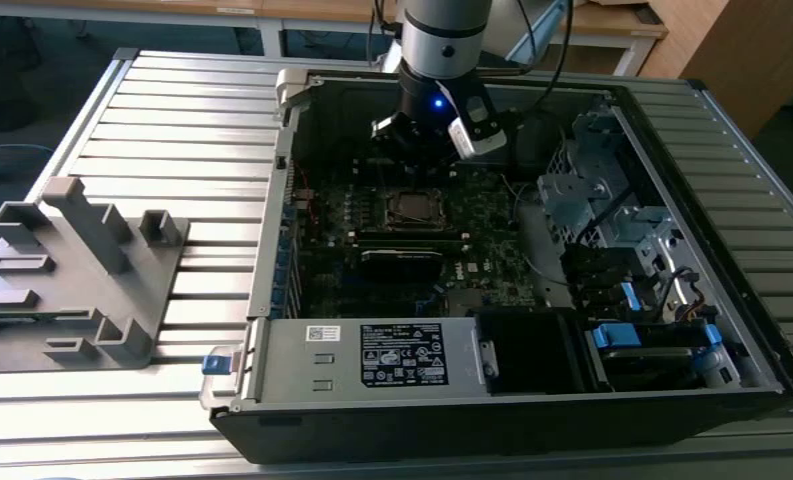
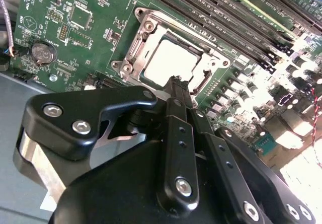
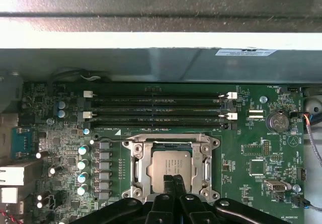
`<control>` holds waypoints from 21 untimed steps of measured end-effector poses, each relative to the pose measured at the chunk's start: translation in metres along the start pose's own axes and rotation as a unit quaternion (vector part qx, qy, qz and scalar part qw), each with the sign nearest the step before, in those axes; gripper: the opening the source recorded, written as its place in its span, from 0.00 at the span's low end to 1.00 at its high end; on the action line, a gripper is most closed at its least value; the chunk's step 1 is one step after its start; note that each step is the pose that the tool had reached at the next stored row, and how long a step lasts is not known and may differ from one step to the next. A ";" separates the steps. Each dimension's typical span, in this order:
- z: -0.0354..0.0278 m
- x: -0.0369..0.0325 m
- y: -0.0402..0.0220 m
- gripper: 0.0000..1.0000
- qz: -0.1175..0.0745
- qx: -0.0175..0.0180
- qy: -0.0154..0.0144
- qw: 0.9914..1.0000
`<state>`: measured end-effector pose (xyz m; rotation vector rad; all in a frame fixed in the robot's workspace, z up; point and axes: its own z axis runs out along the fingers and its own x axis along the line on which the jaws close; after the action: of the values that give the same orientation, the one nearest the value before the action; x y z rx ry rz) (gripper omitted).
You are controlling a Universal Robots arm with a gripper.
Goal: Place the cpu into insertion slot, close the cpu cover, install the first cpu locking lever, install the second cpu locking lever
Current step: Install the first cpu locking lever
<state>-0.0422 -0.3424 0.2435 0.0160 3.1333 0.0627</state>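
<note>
Low over motherboard (image 3: pixel 251 148), inside open computer case (image 1: pixel 269 250): gripper (image 3: pixel 174 179). Its fingers (image 3: pixel 168 188) are pressed together, with nothing between them. Tips are at edge of cpu (image 3: pixel 170 166); whether they touch it, cannot tell. The cpu lies flat in insertion slot (image 1: pixel 392 210), dull metal top up. The cpu cover (image 3: pixel 142 169) is down and flat, silvery frame around chip, chip seen through window. In exterior view, slot is at 6 o'clock from gripper. Grey fixture (image 1: pixel 76 270) is at 9 o'clock from case, on slatted surface (image 1: pixel 169 110).
</note>
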 end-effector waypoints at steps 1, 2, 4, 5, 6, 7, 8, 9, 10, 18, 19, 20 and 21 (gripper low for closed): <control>0.0000 0.0000 0.0000 0.11 0.000 0.000 0.000 1.000; 0.0000 0.0000 0.0000 0.11 0.000 0.000 0.000 1.000; -0.0001 0.0000 0.0000 0.11 0.000 0.000 0.000 1.000; -0.0001 0.0001 0.0000 0.11 0.000 0.000 0.000 1.000; -0.0001 0.0002 0.0000 0.11 0.000 0.000 0.000 1.000; -0.0001 0.0008 0.0000 0.11 0.000 0.000 0.000 1.000; -0.0001 0.0019 0.0000 0.11 0.000 0.000 0.000 1.000; 0.0000 0.0037 -0.0001 0.11 0.000 0.000 0.000 1.000; 0.0000 0.0059 -0.0001 0.11 0.000 0.000 0.000 1.000; 0.0001 0.0176 -0.0001 0.11 0.000 0.000 0.000 1.000; -0.0002 0.0176 -0.0002 0.11 0.000 0.000 0.000 1.000; -0.0008 0.0177 -0.0003 0.11 0.000 0.000 0.000 1.000; -0.0014 0.0176 -0.0002 0.11 0.000 0.000 0.000 1.000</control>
<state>-0.0599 -0.3424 0.2447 0.0159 3.1335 0.0623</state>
